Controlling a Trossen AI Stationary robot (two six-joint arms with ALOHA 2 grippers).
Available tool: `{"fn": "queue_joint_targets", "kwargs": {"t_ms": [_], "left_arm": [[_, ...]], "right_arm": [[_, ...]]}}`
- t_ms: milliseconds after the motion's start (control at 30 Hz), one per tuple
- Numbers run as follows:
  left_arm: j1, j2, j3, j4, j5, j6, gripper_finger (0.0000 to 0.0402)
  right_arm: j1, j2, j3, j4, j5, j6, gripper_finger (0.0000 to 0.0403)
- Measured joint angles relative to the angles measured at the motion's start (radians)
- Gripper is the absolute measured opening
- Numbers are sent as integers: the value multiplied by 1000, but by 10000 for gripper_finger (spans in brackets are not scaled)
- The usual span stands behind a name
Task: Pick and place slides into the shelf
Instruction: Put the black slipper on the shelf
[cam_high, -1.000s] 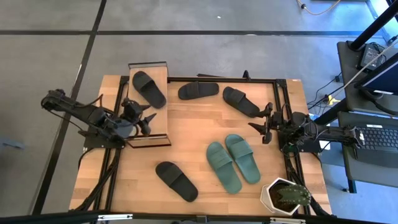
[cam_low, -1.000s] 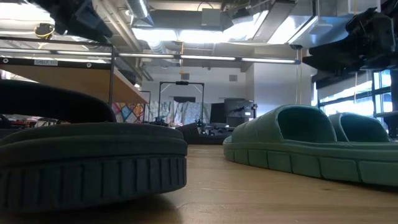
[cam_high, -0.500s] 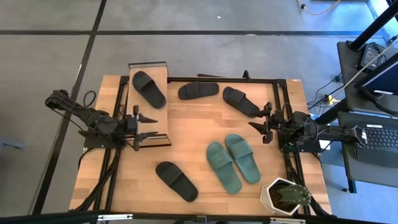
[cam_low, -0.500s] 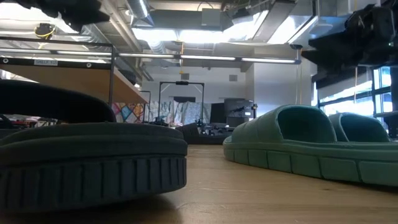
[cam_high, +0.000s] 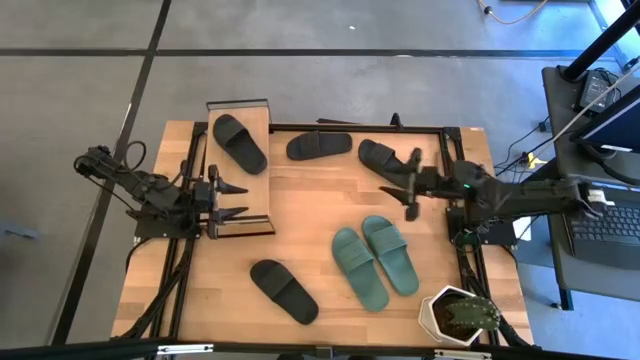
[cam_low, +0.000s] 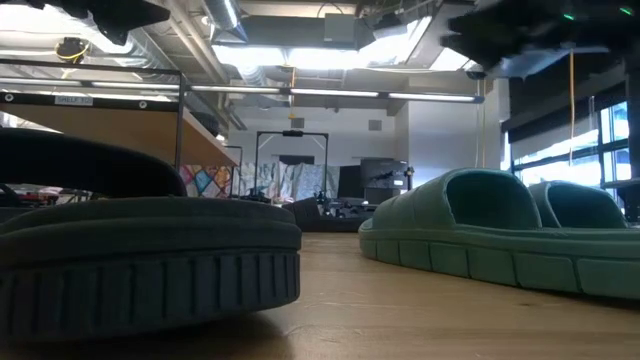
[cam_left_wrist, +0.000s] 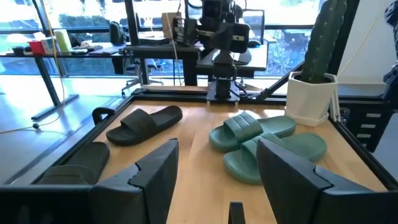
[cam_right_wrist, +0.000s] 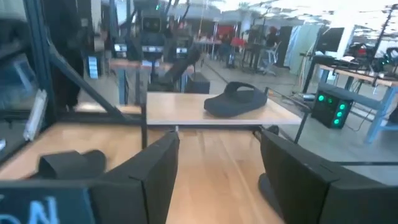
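Note:
The shelf (cam_high: 256, 185) stands at the table's far left, and one black slide (cam_high: 240, 143) lies sole-down on its top board. Two black slides (cam_high: 319, 145) (cam_high: 386, 162) lie by the far edge and another (cam_high: 283, 290) near the front. The teal pair (cam_high: 375, 260) lies right of centre. My left gripper (cam_high: 230, 200) is open, level, over the shelf's near end. My right gripper (cam_high: 408, 186) is open, hovering beside the far-right black slide, pointing at the shelf (cam_right_wrist: 186, 116).
A white pot with a cactus (cam_high: 458, 315) stands at the near right corner. A black metal frame (cam_high: 445, 135) runs along the far and right edges. Bare wood (cam_high: 300, 225) lies between the shelf and the teal pair.
My right gripper has swung from the table's right edge toward the centre, ending beside the far-right black slide. My left gripper has moved a little toward the near edge and levelled out from a tipped pose over the shelf. No slide has moved.

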Motion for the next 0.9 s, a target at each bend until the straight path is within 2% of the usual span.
{"fn": "queue_joint_targets", "kwargs": {"t_ms": [433,600,900], "left_arm": [[0,1,0,-37,0,6,208],[0,1,0,-94,0,4,208],[0,2,1,-92,-1,6,208]], "right_arm": [[-3,703,534,-19,-2,-553,227],[-24,903,716,-20,-2,-714,227],[-67,1200,990,-45,-15,-928,227]]}}
